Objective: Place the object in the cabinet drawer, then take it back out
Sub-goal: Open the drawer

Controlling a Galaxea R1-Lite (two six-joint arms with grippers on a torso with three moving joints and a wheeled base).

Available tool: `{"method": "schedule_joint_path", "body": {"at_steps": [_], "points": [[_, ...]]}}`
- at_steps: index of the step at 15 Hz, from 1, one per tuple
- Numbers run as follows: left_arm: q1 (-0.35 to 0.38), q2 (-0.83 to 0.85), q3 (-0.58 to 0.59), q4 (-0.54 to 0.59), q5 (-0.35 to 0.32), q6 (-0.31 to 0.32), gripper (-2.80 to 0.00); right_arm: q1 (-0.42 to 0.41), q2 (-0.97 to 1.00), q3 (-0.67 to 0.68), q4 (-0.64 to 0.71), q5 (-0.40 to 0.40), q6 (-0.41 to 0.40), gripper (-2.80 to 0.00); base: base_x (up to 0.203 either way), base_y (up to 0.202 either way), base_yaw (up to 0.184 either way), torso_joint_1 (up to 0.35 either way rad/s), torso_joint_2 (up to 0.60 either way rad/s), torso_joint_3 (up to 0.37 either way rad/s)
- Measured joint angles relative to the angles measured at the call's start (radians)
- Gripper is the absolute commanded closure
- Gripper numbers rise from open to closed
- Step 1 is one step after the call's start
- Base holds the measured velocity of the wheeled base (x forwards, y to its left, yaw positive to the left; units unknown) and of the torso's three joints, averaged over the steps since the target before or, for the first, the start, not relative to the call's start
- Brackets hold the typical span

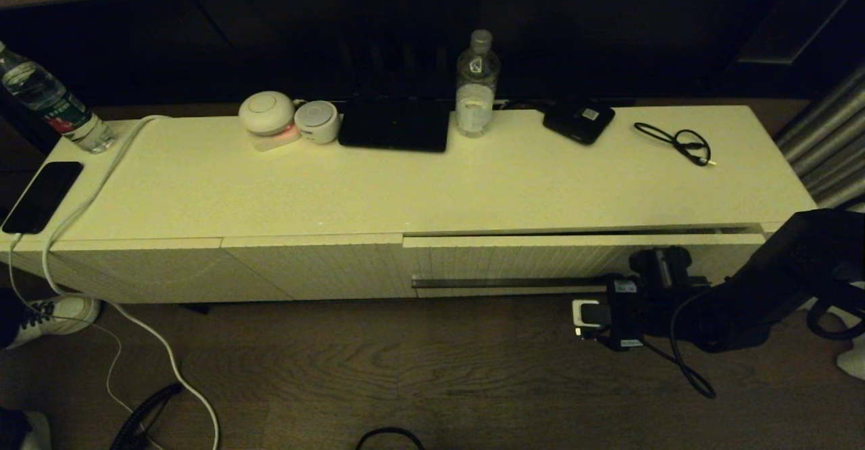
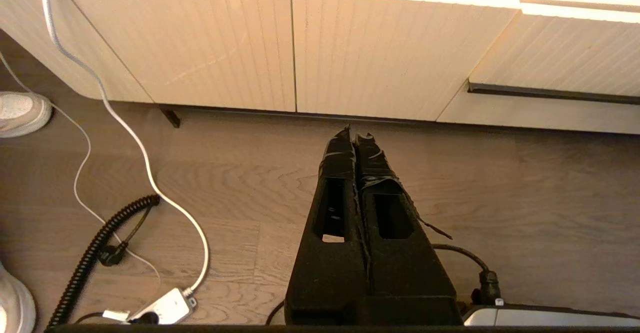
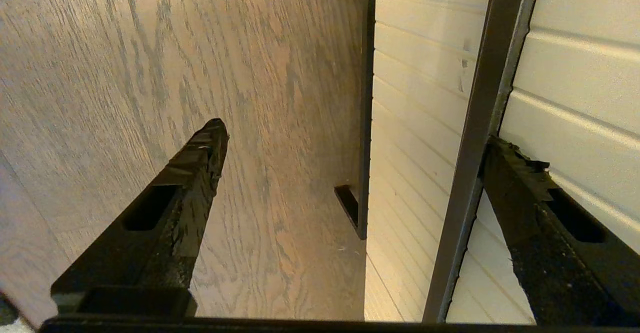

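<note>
Right gripper [image 3: 350,138] at the cabinet drawer [image 1: 540,261], jaws spread wide.
One finger lay against its dark handle strip [image 3: 480,138]; drawer barely ajar, left gripper [image 2: 356,140] closed above bare floor [image 2: 500,198].

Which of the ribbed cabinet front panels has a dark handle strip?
The rightmost one, the cabinet drawer: a dark strip runs along it; the other panels are plain.

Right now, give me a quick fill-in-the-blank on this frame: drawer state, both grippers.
1. The cabinet drawer is pulled out only ____.
2. The right gripper is ____, one finger by the dark handle strip.
3. The left gripper is ____, over the floor.
4. The clear water bottle stands ____ on the cabinet top.

Missing: slightly; open; shut; upright
</note>
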State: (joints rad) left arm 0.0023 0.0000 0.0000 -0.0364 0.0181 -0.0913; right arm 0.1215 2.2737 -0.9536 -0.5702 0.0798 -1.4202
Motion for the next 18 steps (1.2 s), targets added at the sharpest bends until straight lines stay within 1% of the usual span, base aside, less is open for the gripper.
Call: {"method": "schedule_joint_path", "body": {"at_steps": [5,9,18], "points": [[0.0,0.0,0.0,0.0,0.0,0.0,0.0,0.003,-0.043,0.092,0.005,0.003,0.009,-2.8,0.0,0.0,0.0,0.0,0.0,0.0],[0.0,0.0,0.0,0.0,0.0,0.0,0.0,0.02,-0.076,0.187,-0.057,0.003,0.02,-2.8,0.0,0.0,0.0,0.0,0.0,0.0],[0.0,0.0,0.0,0.0,0.0,0.0,0.0,0.029,-0.182,0.393,-0.115,0.002,0.022,-2.8,0.0,0.0,0.0,0.0,0.0,0.0]]}}
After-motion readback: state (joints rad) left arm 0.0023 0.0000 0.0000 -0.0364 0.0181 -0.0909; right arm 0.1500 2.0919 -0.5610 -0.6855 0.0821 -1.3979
